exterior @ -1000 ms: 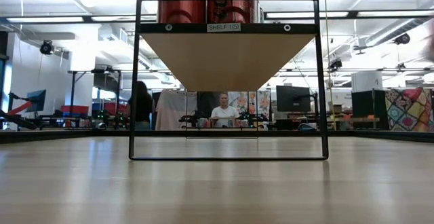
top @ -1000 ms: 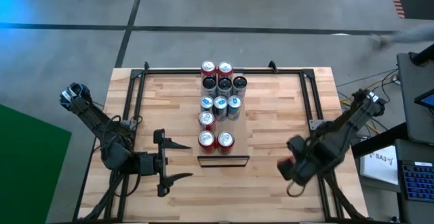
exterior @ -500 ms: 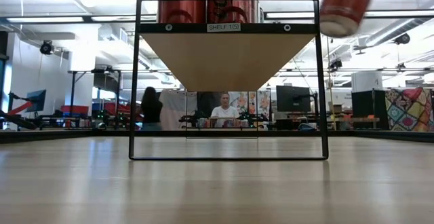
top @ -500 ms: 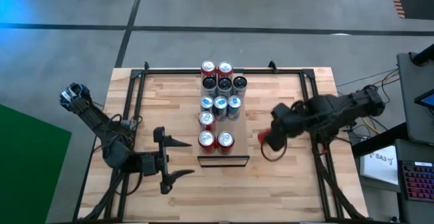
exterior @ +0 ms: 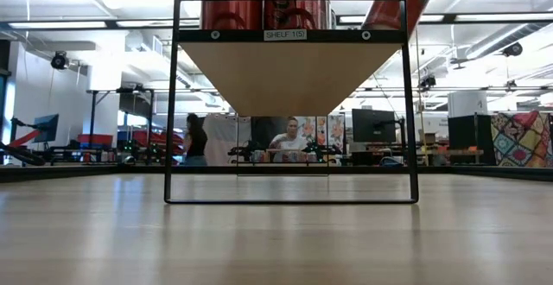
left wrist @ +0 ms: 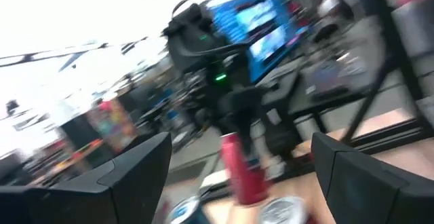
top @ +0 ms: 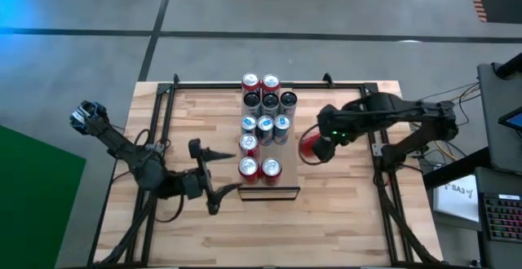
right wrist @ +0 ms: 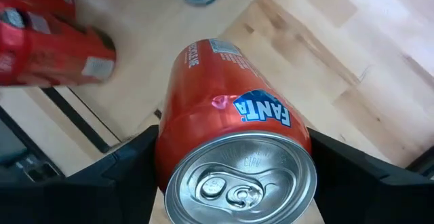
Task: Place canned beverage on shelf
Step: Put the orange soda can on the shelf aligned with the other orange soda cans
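An orange-red Fanta can [right wrist: 230, 136] sits in my shut right gripper [top: 320, 143], just right of the shelf [top: 287, 156]. The can also shows in the high view [top: 310, 148] and, tilted, at the upper right of the low view [exterior: 399, 2]. The shelf is a raised light-wood board on a black frame [exterior: 289, 69]. Several red, black and blue cans [top: 265, 122] stand on it. My left gripper [top: 232, 171] is open and empty at the shelf's near left corner. My right gripper pinches the Fanta can between its two fingers [right wrist: 125, 173], one on each side of the can's wall near the top end [right wrist: 169, 149]. The can's lid faces the wrist. The can is lifted clear of the table and tilted, its bottom end lower and toward the shelf.
Black rails [top: 167, 122] run along the left, right and far edges of the planked tabletop [top: 342, 212]. The shelf's black frame posts [exterior: 411, 112] stand on the table. Bare tabletop lies right and left of the shelf. People show in the room beyond.
My right gripper has carried the can from the table's near right corner toward the far edge and left, up to the shelf's right side; the can now shows tilted in the low view. My left gripper has moved a little toward the shelf and turned.
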Robot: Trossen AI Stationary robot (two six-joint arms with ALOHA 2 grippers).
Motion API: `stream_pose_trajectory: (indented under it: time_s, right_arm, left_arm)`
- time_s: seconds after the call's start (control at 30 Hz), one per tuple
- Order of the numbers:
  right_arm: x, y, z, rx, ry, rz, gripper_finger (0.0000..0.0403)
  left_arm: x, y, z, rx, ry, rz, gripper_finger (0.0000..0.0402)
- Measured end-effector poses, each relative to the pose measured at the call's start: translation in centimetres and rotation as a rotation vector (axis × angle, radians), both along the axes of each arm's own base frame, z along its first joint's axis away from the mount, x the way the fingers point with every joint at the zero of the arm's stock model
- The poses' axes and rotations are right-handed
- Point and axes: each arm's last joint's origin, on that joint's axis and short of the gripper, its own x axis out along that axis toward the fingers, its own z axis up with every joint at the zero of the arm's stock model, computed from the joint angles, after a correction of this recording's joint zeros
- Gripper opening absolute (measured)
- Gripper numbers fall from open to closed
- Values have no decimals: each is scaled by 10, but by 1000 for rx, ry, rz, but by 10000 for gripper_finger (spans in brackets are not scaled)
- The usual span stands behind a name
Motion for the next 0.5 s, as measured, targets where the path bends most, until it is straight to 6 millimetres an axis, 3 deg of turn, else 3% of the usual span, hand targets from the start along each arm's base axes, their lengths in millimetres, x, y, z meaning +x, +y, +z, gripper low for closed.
stream_pose_trajectory:
  time_s: [0.23,0.5]
  right_arm:
    - [26,-8,-6,6,54,92,288]
    - [53,-13,-8,-23,92,172,288]
  left_arm:
    - [8,17,0,21,16,127,323]
    - [7,23,3,54,30,183,323]
